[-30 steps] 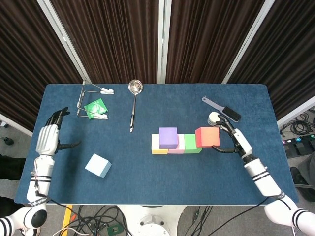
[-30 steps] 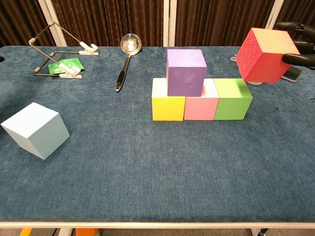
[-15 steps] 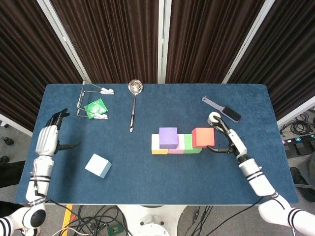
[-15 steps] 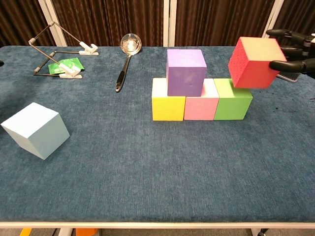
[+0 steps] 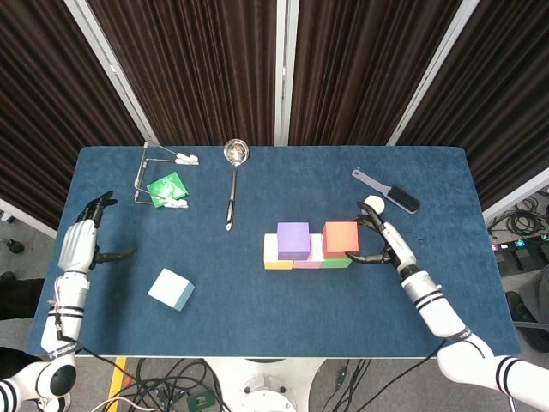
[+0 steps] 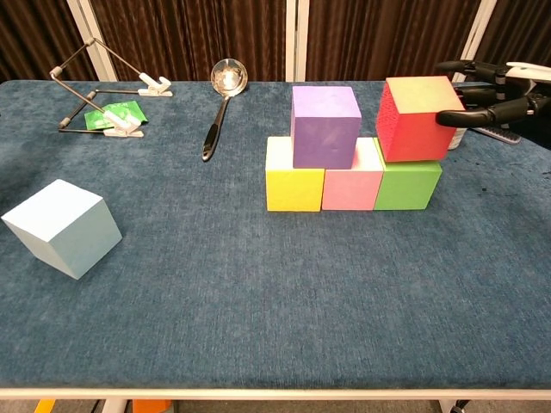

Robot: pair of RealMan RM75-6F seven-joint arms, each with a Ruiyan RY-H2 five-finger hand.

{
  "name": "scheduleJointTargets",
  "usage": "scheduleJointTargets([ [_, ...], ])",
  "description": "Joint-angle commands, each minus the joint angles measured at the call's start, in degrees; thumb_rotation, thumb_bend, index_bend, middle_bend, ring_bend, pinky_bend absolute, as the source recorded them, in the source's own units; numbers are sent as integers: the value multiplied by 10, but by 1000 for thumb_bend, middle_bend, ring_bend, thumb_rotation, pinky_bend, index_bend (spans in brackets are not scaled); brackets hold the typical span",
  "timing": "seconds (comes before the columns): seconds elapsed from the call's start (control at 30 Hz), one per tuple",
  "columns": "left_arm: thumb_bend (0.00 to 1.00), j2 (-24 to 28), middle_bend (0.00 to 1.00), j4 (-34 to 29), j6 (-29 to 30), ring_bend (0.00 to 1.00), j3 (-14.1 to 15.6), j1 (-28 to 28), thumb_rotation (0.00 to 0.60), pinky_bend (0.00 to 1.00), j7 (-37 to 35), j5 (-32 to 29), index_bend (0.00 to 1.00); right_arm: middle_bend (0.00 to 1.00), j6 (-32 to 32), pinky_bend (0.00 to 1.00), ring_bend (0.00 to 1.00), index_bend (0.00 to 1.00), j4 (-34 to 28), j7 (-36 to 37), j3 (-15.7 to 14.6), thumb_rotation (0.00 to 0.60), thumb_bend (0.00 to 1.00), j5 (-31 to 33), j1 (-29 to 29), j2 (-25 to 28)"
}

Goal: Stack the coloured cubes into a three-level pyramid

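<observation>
My right hand (image 6: 486, 90) fingers grip the red cube (image 6: 413, 119) over the green cube (image 6: 406, 182), seemingly touching; left hand (image 5: 81, 245) fingers spread.

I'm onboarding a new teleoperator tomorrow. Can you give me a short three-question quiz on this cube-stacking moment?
1. True or false: the purple cube sits on the second level.
2. Which hand holds the red cube? A) left B) right C) neither
3. Fill in: the cube lying apart from the stack, near the left hand, is ____.

Key:
1. True; it rests across the yellow cube and pink cube.
2. B; the right hand grips it above the green cube.
3. Light blue.
</observation>
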Motion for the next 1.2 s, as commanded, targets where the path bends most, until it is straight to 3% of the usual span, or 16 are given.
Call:
scheduleJointTargets([
  [0.03,16,0,154,4,-2,43,0,1,600,139,-7,2,57,604,-2,0,76,0,-9,-12,5,600,129,7,0,0],
  [1.2,16,-1,154,25,-8,43,3,8,600,139,-34,10,61,571,-4,0,76,0,-46,-88,30,600,125,40,-17,-25],
])
